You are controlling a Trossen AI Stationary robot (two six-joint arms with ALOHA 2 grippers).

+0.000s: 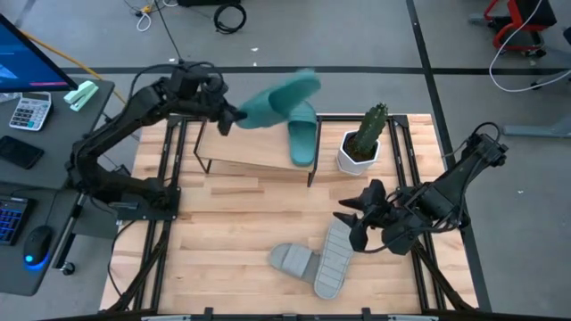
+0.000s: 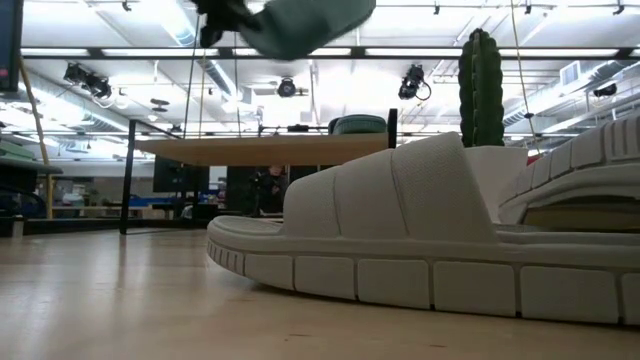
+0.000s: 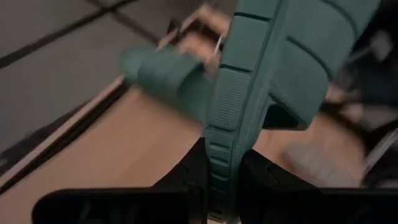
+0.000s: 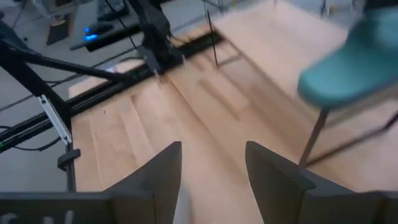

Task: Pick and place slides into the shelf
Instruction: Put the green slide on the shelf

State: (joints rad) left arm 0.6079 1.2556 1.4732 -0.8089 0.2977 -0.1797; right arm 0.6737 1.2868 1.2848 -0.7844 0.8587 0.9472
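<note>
My left gripper (image 1: pixel 234 117) is shut on a teal slide (image 1: pixel 278 98) held in the air above the shelf (image 1: pixel 254 150); the same slide (image 2: pixel 300 25) shows at the low view's top. The other teal slide (image 1: pixel 302 135) lies on the shelf's plank near its right end. Two grey slides lie on the table near the front: one (image 1: pixel 293 260) sole down, the other (image 1: pixel 335 257) with its ribbed sole showing, against the first. My right gripper (image 1: pixel 351 218) is open, just beyond that ribbed slide's far end, with nothing between its fingers (image 4: pixel 163 174). My left gripper pinches the teal slide's sole rim (image 3: pixel 222 146) between its two fingers (image 3: pixel 194 171), at the end of the slide nearest the arm. The fingers come from the table's left. The slide stands on edge, lifted clear above the shelf.
A cactus in a white pot (image 1: pixel 361 143) stands on the table just right of the shelf. Black rails (image 1: pixel 165 201) run along both table sides. A desk with a calculator, keyboard and mouse (image 1: pixel 31 111) sits off the left. Bare wood (image 1: pixel 232 223) lies in front of the shelf.
</note>
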